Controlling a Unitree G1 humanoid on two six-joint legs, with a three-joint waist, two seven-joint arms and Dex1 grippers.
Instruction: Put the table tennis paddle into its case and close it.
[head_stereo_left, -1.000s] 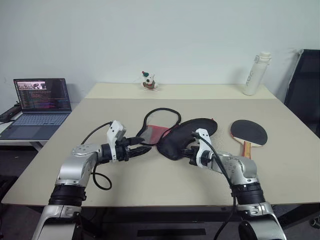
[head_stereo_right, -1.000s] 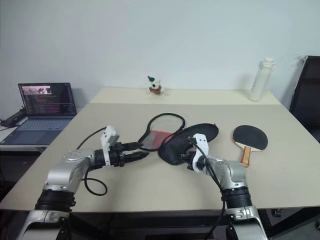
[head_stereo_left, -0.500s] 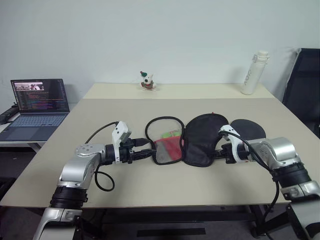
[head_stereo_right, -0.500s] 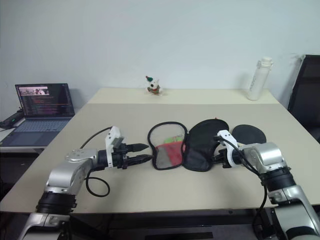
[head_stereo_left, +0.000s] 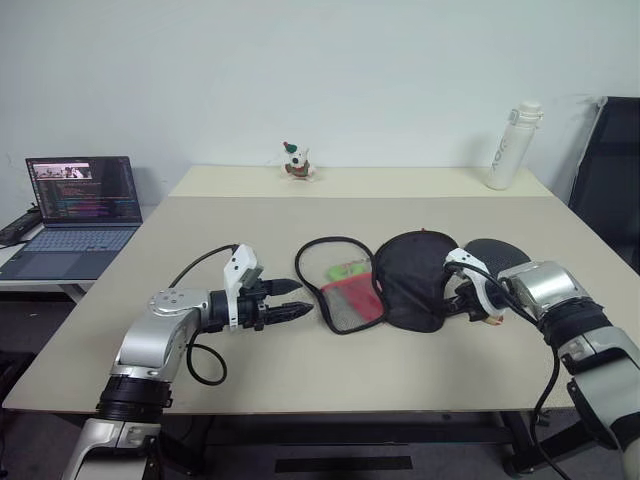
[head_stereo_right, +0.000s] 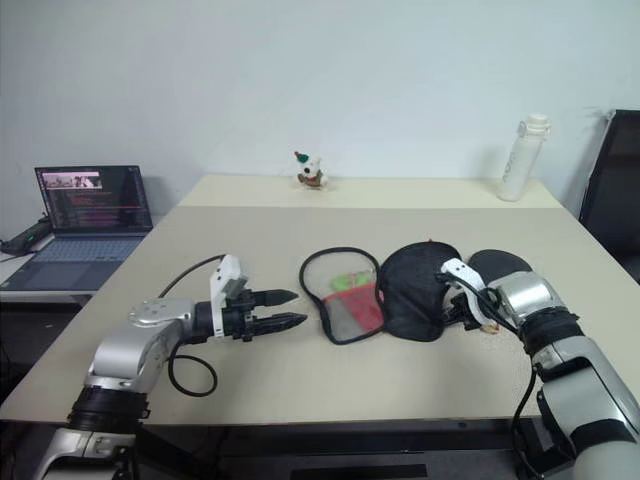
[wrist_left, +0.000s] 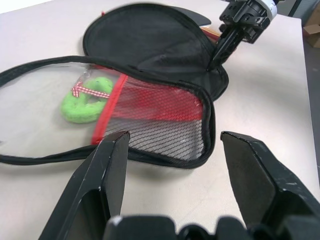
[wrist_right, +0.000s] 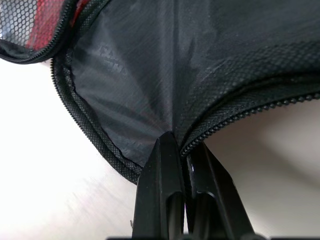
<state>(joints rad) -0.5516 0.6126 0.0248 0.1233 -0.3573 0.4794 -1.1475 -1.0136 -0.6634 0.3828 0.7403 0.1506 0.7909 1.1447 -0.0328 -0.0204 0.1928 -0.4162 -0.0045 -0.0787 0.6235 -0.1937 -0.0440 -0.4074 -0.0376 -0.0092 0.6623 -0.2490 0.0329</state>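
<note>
Two grippers work: my right gripper (head_stereo_right: 462, 310) pinches the black flap of the case (head_stereo_left: 385, 290), spread open at frame centre; my left gripper (head_stereo_left: 298, 305) waits with fingers apart. Half-hidden behind my arm at right, the table tennis paddle (head_stereo_left: 505, 253) needs putting into the case.

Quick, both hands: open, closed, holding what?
Left hand: open, holding nothing.
Right hand: closed on the case flap's edge.

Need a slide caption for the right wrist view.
Right gripper shut on the black flap of the opened case, pinching it at the zipper edge.
</note>
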